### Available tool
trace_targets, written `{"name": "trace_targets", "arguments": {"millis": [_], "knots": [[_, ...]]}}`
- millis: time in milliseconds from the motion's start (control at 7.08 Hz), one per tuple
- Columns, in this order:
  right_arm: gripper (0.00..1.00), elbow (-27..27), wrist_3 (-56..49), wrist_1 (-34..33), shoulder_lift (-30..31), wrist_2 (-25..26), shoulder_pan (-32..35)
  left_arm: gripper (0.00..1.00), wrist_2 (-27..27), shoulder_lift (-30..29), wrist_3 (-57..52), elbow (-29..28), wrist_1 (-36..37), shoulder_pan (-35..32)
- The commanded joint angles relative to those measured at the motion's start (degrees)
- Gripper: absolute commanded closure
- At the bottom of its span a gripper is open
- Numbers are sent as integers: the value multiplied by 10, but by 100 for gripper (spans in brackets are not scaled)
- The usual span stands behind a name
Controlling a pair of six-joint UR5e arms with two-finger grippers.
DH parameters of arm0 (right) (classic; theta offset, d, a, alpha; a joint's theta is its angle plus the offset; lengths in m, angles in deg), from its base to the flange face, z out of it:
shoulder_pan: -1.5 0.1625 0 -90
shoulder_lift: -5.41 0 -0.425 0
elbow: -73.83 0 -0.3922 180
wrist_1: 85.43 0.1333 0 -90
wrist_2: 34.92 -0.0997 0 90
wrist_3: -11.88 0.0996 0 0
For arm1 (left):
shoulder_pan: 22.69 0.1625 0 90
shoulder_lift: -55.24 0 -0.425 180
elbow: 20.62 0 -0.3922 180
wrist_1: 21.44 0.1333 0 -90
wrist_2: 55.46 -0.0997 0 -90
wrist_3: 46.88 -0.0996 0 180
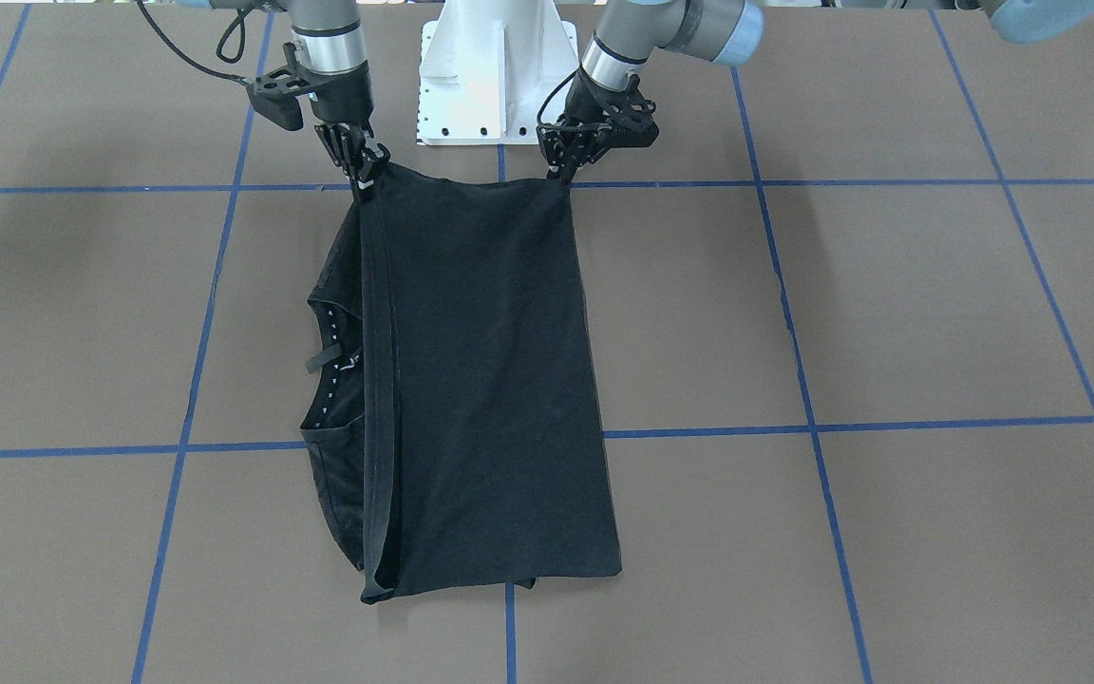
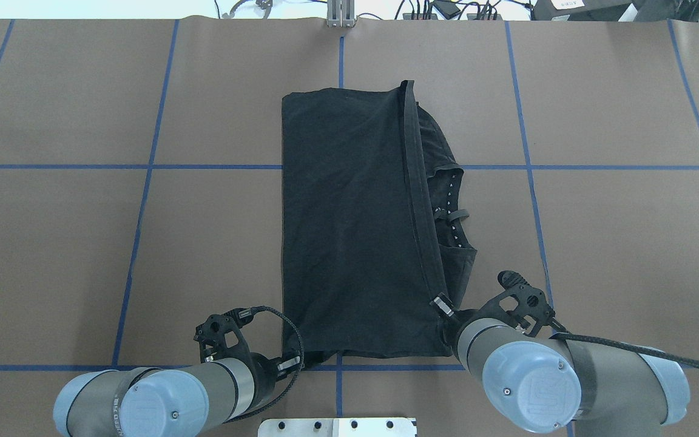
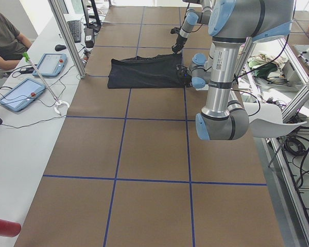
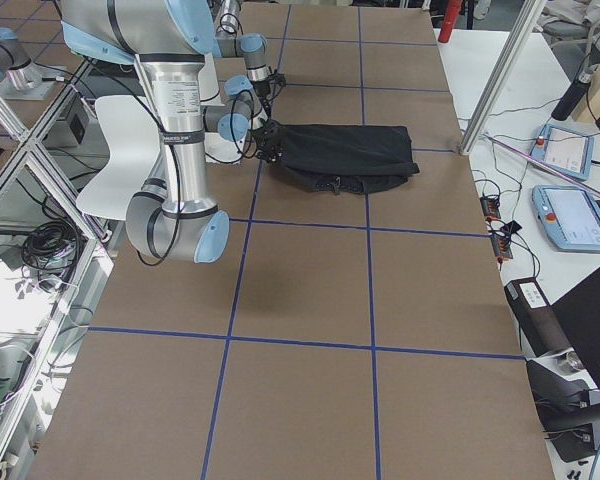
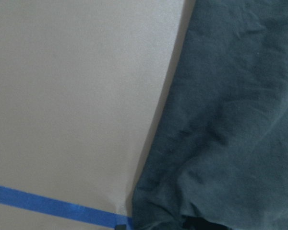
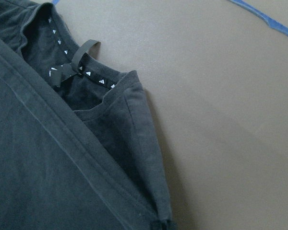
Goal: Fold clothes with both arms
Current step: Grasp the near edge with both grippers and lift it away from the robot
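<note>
The black T-shirt (image 1: 490, 380) lies folded into a long rectangle on the brown table (image 2: 598, 243). Its collar (image 2: 452, 212), with white triangle tape and a loop, peeks out along one long side and also shows in the right wrist view (image 6: 72, 72). My left gripper (image 1: 564, 174) is closing on the shirt's near corner by the blue tape line. My right gripper (image 1: 364, 180) is shut on the other near corner, beside the folded hem band. The near edge runs taut between them. The wrist views show cloth (image 5: 230, 120) running down to the fingers, which are out of frame.
The white pedestal base (image 1: 498, 76) stands just behind the shirt's near edge. Blue tape lines (image 1: 813, 427) grid the table. In the left side view a person (image 3: 5, 36) sits at a desk with tablets (image 3: 49, 64).
</note>
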State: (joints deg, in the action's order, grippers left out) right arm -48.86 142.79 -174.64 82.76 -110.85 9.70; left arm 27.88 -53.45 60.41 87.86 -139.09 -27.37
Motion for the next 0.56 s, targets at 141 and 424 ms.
{"name": "trace_targets", "arguments": {"millis": [141, 424], "knots": [[100, -15, 0, 0, 16, 0, 0, 100, 2, 1, -3, 17, 0, -7], [100, -25, 0, 0, 26, -1, 0, 100, 2, 29, -5, 54, 1, -10]]}}
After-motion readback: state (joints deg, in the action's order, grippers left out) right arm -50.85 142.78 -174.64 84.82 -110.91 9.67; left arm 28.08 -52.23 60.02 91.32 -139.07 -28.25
